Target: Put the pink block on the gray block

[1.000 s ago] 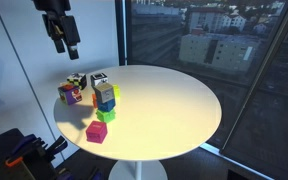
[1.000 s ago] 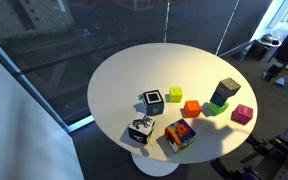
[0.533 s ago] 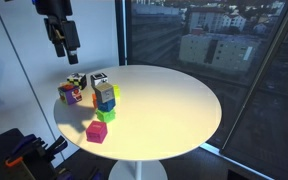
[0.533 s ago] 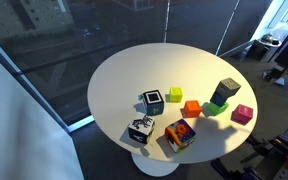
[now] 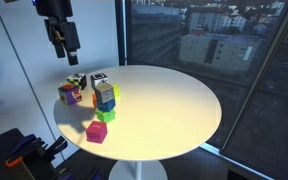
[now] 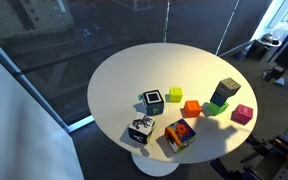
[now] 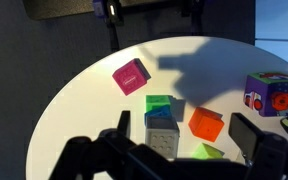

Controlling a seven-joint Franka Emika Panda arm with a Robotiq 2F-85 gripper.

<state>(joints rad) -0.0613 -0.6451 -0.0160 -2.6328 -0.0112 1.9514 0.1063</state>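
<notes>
- The gripper [image 5: 66, 48] hangs high above the round white table [image 5: 174, 100], off the edge where the cubes are gathered. It touches nothing.
- In the wrist view the gripper [image 7: 184, 128] has its fingers [image 7: 250, 137] spread wide apart, released and holding nothing.
- The pink block [image 7: 131, 76] lies alone on the table, beyond the fingertips and past the finger at the picture's left. In both exterior views [image 5: 96, 132] [image 6: 243, 114] it sits apart from the other cubes, near the table's rim.
- The gray block [image 7: 162, 135] shows between the two fingers, nearer the one at the picture's left. It touches the blue cube and, in an exterior view [image 6: 224, 92], appears to stand on top of it.
- An orange cube [image 7: 206, 123] lies between the fingers, just beside the gray block.
- A multicoloured cube [image 7: 267, 93] lies beyond the finger at the picture's right.
- Two white-and-black cubes [image 6: 153, 101] [image 6: 140, 130] show in an exterior view.
</notes>
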